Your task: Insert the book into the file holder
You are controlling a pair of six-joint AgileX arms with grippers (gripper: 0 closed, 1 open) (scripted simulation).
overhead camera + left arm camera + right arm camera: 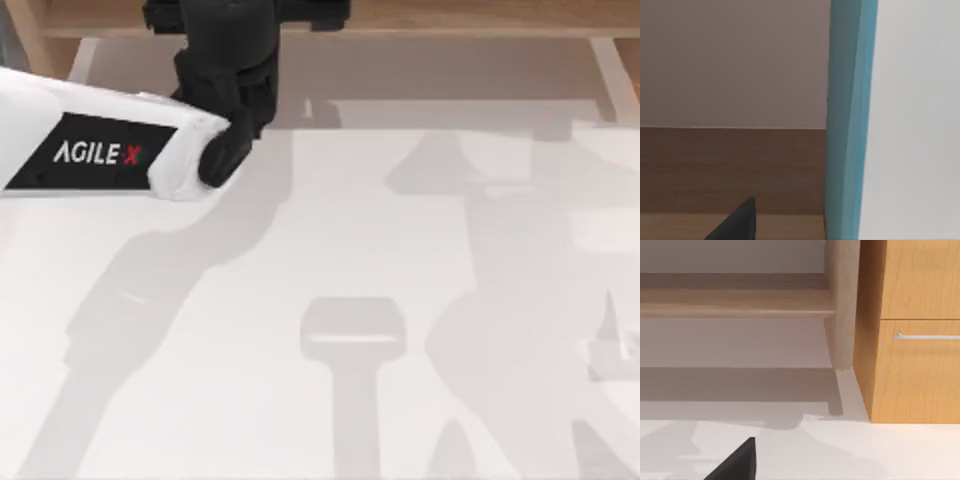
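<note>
One arm's working: left pincer sits at bench far edge, book upright right beside it, long axis vertical. Can't tell its opening or whether it's holding the book; file holder unseen.

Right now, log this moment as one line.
left arm: far left of table | book: close at left wrist camera, upright | insertion: unconfirmed

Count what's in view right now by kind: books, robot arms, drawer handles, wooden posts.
Books: 1, the book, teal edge close to the left wrist camera
Robot arms: 1, the left arm, at the table's far left
Drawer handles: 1, the drawer handle
Wooden posts: 1, the wooden post
Total: 4
</note>
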